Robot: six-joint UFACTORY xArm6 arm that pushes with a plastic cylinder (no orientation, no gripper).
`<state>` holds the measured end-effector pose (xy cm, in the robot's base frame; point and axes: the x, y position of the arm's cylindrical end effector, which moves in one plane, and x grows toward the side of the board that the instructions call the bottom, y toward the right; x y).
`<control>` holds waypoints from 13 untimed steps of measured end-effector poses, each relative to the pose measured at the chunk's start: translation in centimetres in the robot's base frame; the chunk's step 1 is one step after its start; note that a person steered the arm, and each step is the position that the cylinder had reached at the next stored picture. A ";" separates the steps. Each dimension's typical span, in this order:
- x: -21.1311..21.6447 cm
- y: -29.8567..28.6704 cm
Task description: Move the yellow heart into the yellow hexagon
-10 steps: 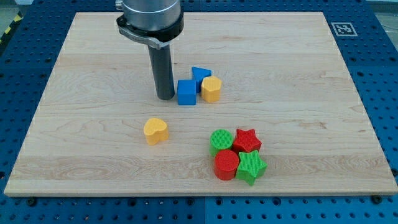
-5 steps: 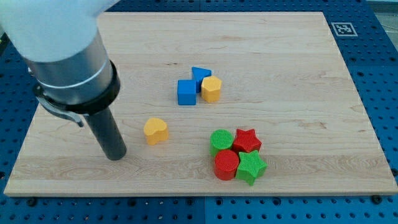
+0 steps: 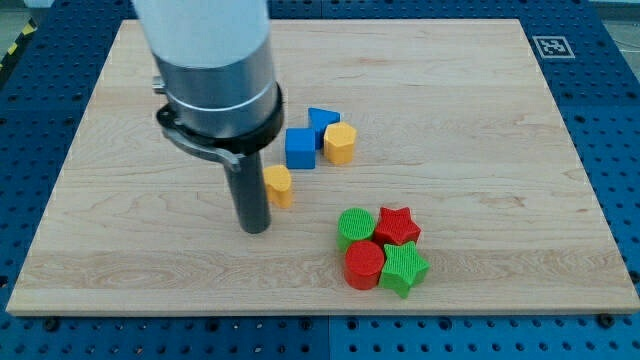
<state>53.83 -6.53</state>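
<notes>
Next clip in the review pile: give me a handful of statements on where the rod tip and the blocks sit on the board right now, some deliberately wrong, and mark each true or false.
1. My tip is at the yellow heart's lower left in the view. True.
2. The yellow heart touches the yellow hexagon. False: there is bare board between them, and the blue cube lies nearer the heart.
3. The blue triangle sits behind the blue cube and the yellow hexagon, toward the view's top. True.
4. The red star stands alone at the view's left. False: it is clustered at lower right with the green cylinder, red cylinder and green star.
5. The rod partly hides the yellow heart. True.
</notes>
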 end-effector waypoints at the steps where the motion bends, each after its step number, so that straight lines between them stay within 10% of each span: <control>1: -2.3 2.0; 5: -6.4 -4.1; 13: -3.5 12.6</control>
<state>50.32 6.08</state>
